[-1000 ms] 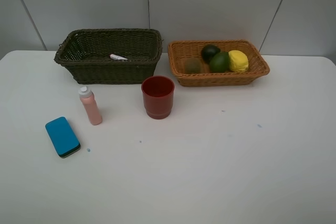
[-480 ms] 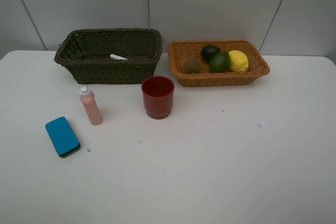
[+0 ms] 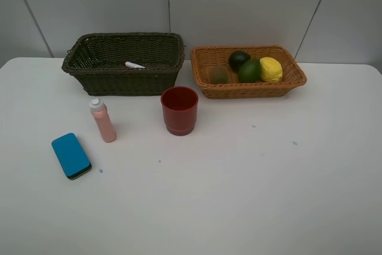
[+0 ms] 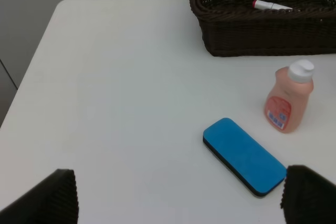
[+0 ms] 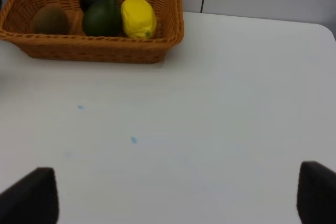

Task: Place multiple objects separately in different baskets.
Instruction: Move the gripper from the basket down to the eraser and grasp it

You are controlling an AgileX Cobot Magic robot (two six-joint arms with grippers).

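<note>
Left gripper (image 4: 181,200): only two dark fingertips show in its wrist view, spread wide apart, released, nothing held between them. Farthest left on the table, blue eraser (image 3: 71,156), lying flat, at an angle to the table edge, apart from everything. Just right of it and a little farther back, pink bottle (image 3: 102,120), upright, white cap on, standing free. Behind the bottle, dark olive basket (image 3: 125,82), deep, against the back of the table; white marker (image 3: 134,65) lies inside on its floor (one end reddish, from the wrist view). Red cup (image 3: 179,110), upright, mouth up, stands on the table in front of the gap between the two baskets, close to the dark one's front corner but not touching it. Orange basket (image 3: 245,91), shallow and flared, sits just beside the dark one. Inside it, left to right: kiwi (image 3: 218,74) alone toward the left end; mangosteen (image 3: 239,59) at the back; green fruit (image 3: 250,70) in front of it, touching; lemon (image 3: 270,69) pressed against the green fruit. Right gripper (image 5: 173,198): two dark fingertips wide apart over bare table, released, holding nothing, well short of the orange basket.
</note>
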